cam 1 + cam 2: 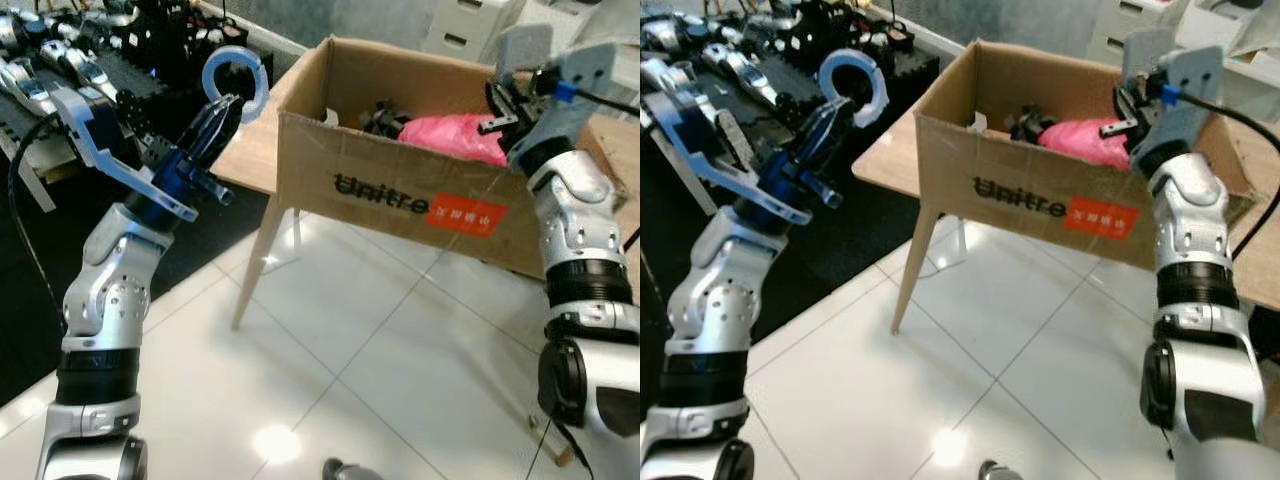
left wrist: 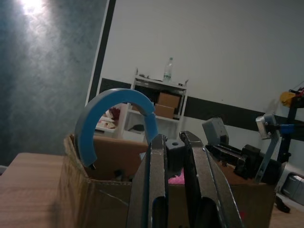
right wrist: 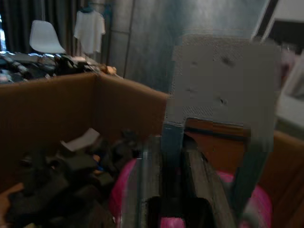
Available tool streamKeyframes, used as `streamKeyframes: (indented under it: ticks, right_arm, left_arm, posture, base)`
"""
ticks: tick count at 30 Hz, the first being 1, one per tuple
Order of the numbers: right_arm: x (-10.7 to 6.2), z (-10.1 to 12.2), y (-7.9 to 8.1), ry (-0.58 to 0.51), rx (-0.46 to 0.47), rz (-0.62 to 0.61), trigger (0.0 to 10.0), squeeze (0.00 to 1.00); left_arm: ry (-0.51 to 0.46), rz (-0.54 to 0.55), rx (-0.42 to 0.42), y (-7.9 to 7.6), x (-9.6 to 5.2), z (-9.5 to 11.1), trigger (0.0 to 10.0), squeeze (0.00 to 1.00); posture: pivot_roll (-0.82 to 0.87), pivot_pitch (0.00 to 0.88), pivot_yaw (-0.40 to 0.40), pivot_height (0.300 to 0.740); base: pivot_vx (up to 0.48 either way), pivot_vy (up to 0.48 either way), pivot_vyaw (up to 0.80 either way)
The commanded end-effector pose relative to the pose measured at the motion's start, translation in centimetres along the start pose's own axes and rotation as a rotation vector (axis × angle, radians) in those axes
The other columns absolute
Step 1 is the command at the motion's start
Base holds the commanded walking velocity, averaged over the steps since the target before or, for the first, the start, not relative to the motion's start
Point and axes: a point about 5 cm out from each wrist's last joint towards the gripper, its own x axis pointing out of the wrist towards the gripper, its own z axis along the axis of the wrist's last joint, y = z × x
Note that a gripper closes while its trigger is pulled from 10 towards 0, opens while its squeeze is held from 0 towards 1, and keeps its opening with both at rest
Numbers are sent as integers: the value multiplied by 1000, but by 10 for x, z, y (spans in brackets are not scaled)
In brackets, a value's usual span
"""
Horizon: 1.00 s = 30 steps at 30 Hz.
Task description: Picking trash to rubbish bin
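Your left gripper is raised beside the near left corner of the cardboard box, and its two black fingers are pressed together on a blue plastic ring, an open C-shaped piece that stands up from the fingertips. The ring sits just short of the box's left wall, not yet over the opening. In the left wrist view the fingers run almost parallel with only a thin slit between them, and the ring curves up from their tips with the box rim just beyond.

Your right gripper is over the far right side of the box, above its opening. Its fingers are closed on a flat grey piece that sticks upward from them; the right wrist view shows this grey piece gripped at its lower edge. Directly below that gripper, inside the box, lies a pink bag, with dark black scraps and a bit of white paper beside it.

The box rests on a wooden table over a white tiled floor.
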Motion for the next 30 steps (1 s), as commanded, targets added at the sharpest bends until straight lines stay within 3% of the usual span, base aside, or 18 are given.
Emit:
streamKeyframes:
  ticks: [1,3,7,8,9,10,13,15,21,22,24,26,27,28,29,30]
  right_arm:
    - [-1,1,-11,-1,6,-50,10000,1000]
    - [-1,0,-14,5,5,-70,10000,1000]
    - [-1,15,-7,-108,70,-19,10000,1000]
    - [-3,28,3,-202,153,67,10000,725]
    - [-5,37,9,-269,207,132,10000,725]
    - [-13,49,18,-357,277,238,10000,0]
    - [-35,71,36,-501,364,450,10000,0]
    - [-41,74,40,-514,371,491,10000,0]
    - [-60,72,54,-489,343,641,10000,0]
    - [-66,65,62,-446,337,701,10000,0]
    - [-66,65,62,-446,337,701,10000,0]
    - [-94,44,93,-322,348,936,10000,0]
    - [-115,32,113,-238,412,1102,10000,0]
    - [-115,32,113,-238,412,1102,10000,0]
    - [-139,18,137,-128,506,1270,10000,0]
    - [-139,18,137,-128,506,1270,10000,0]
  left_arm:
    - [14,-23,18,-4,3,2,10000,0]
    - [13,-27,20,-5,4,4,10000,0]
    - [17,-30,26,-6,4,5,10000,0]
    - [18,-30,27,-6,5,5,10000,0]
    - [19,-29,28,-7,5,5,10000,0]
    - [22,-28,30,-7,6,4,10000,0]
    - [26,-26,33,-7,8,4,10000,0]
    - [25,-25,34,-6,8,4,10000,0]
    - [25,-25,37,-6,11,5,10000,0]
    - [24,-27,38,-6,12,5,10000,0]
    - [24,-27,38,-6,12,5,10000,0]
    - [23,-32,40,-7,14,5,10000,0]
    - [22,-37,41,-8,15,5,10000,0]
    - [22,-37,41,-8,15,5,10000,0]
    - [21,-44,43,-9,17,6,10000,0]
    - [21,-44,43,-9,17,6,10000,0]
  posture:
    - [80,105,-23,740]
    - [82,111,-17,740]
    - [78,114,-11,740]
    - [76,115,-9,740]
    - [76,115,-9,740]
    - [75,115,-6,740]
    - [69,113,-2,740]
    - [69,113,-2,740]
    - [55,111,4,740]
    - [48,108,4,740]
    - [48,108,4,740]
    - [42,106,7,740]
    - [42,106,7,740]
    - [42,106,7,740]
    - [39,104,10,740]
    - [39,104,10,740]
  base:
    - [0,0,0]
    - [0,0,0]
    - [0,0,0]
    - [0,0,0]
    - [0,0,0]
    - [0,0,0]
    - [0,0,0]
    - [0,0,0]
    - [0,0,0]
    - [0,0,0]
    - [0,0,0]
    - [0,0,0]
    - [0,0,0]
    - [0,0,0]
    - [0,0,0]
    - [0,0,0]
